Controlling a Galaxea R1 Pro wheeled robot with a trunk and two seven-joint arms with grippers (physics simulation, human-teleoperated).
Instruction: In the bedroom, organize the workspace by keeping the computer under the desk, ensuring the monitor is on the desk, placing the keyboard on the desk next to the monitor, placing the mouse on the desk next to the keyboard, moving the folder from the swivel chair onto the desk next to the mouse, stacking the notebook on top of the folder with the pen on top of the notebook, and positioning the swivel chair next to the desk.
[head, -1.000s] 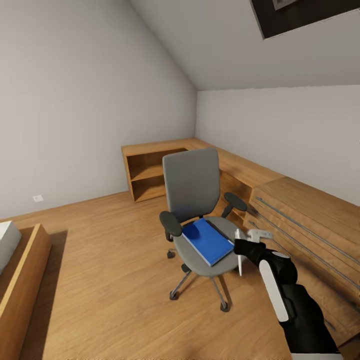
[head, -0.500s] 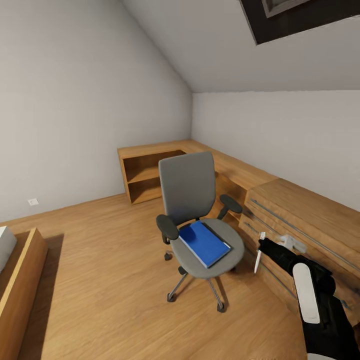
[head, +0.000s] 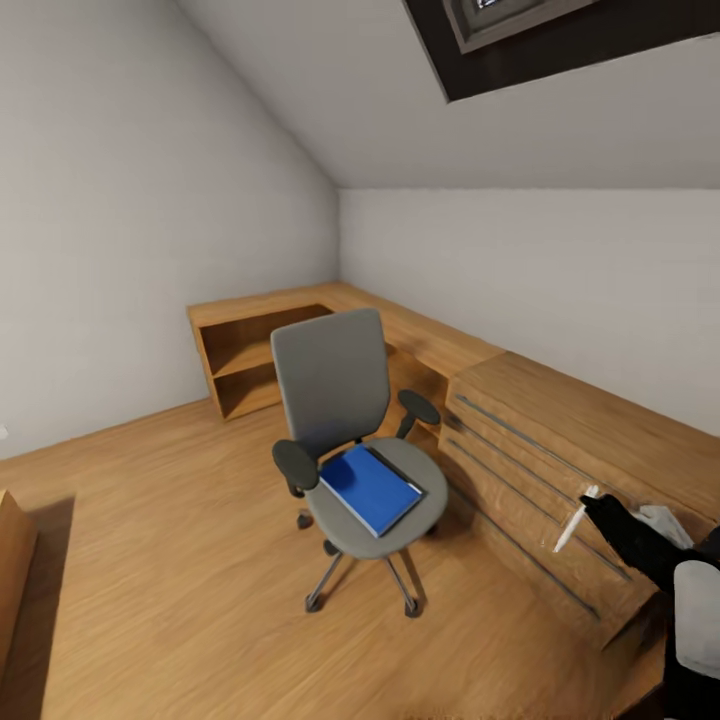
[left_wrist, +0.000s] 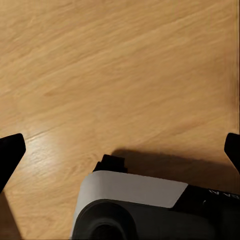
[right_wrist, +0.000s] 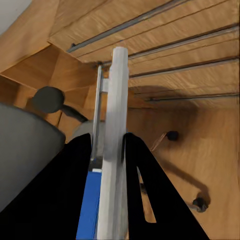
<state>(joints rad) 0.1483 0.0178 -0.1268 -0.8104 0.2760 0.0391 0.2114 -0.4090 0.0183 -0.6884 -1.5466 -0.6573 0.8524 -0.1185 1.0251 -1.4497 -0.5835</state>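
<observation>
Wooden floor (head: 180, 560) (sloped ceiling (head: 330, 90))

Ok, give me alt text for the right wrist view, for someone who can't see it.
The right tool grips a thin white stick pen upright between its black fingers. Behind it are a light wooden drawer chest, the grey swivel chair and an edge of the bright blue folder.
</observation>
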